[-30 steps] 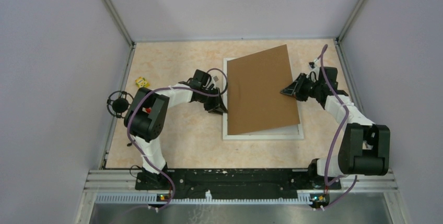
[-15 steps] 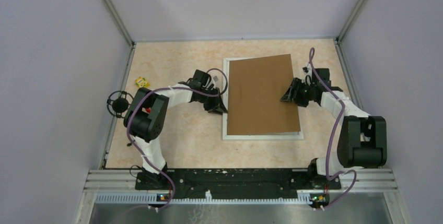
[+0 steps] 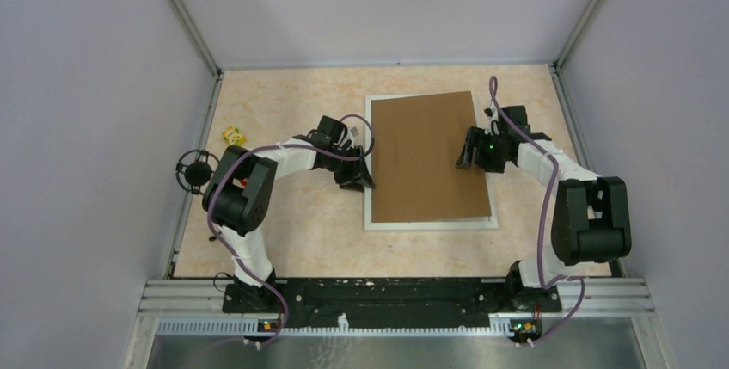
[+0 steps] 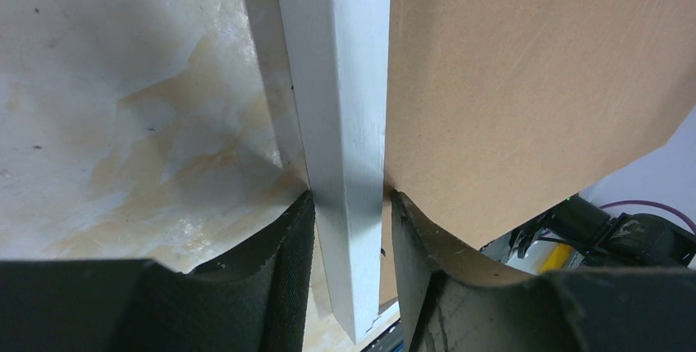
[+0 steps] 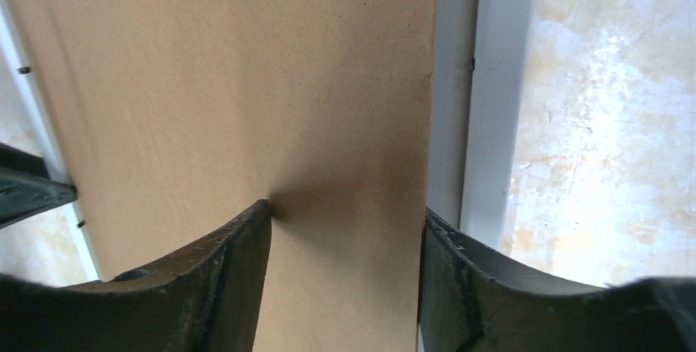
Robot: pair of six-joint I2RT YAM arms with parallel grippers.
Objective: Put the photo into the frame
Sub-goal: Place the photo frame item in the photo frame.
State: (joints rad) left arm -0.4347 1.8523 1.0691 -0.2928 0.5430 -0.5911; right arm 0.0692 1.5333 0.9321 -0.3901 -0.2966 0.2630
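The frame [image 3: 430,224] lies flat on the table [image 3: 284,102], just past centre toward 3 o'clock. A brown board [image 3: 425,158] rests on it slightly askew, with white bars showing along the 9 and 6 o'clock sides. At the frame's 9 o'clock bar, the left gripper [image 4: 349,204] straddles the white moulding with a finger close on each side; whether it pinches cannot be told. At 3 o'clock, the right gripper [image 5: 345,212] has its jaws spread wide and holds nothing. One fingertip [image 5: 261,208] is down on the board, the other over the frame's bar. A small yellow object [image 3: 233,136] sits toward 9 o'clock.
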